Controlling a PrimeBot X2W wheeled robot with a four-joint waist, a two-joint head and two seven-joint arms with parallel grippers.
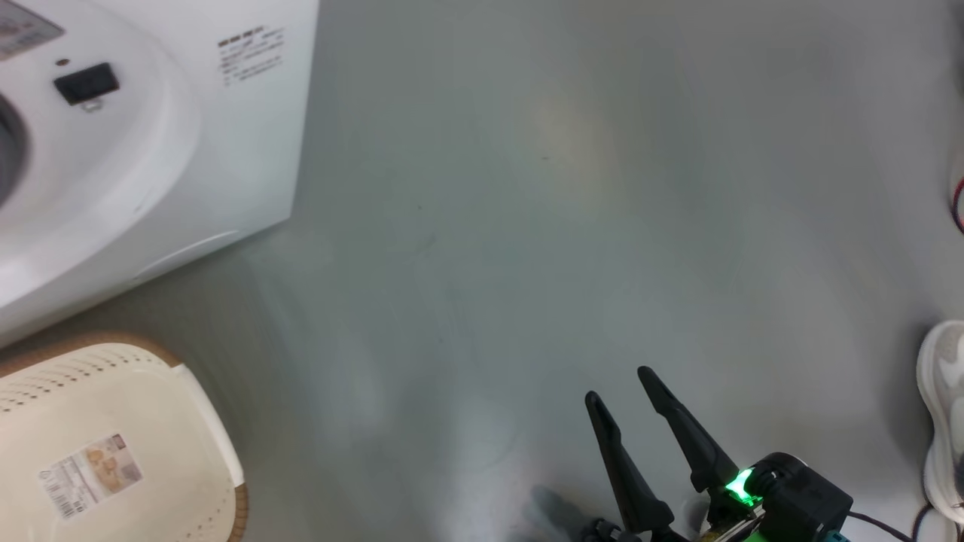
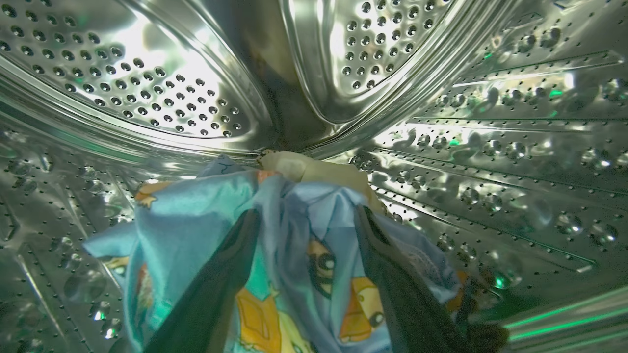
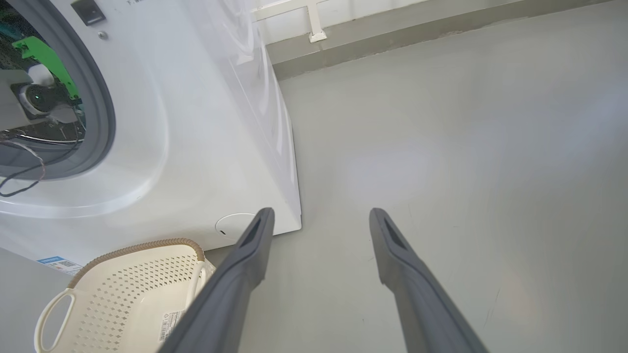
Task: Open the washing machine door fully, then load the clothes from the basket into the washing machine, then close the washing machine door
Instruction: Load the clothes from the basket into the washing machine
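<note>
Where the left gripper (image 2: pixel 308 213) reaches into the washing machine (image 3: pixel 196 122), its two dark fingers (image 2: pixel 216 284) are seen spread wide apart. Nothing is pinched between them: the clothes (image 2: pixel 196 220) lie loosely beneath and beyond the fingers. The light blue fabric with orange-brown cartoon figures is bunched around the fingertips, and a cream-coloured piece (image 2: pixel 314 169) is seen at the far end of the bundle, toward the back wall. The bundle is surrounded by the perforated steel drum (image 2: pixel 147 73), on which green glints are reflected. In the right wrist view, part of the left arm (image 3: pixel 39 95) is seen through the round opening, which is ringed by the grey gasket (image 3: pixel 105 113).

The right gripper (image 1: pixel 617 384) is held wide open and empty above the grey floor (image 1: pixel 489 226), well apart from the machine. The basket (image 3: pixel 127 289) is set on the floor just before the machine's lower front, near the small round flap (image 3: pixel 233 226), and a label sticker (image 1: pixel 90 474) is shown on its base. A pale shoe (image 1: pixel 941 414) is seen at the right edge of the head view.
</note>
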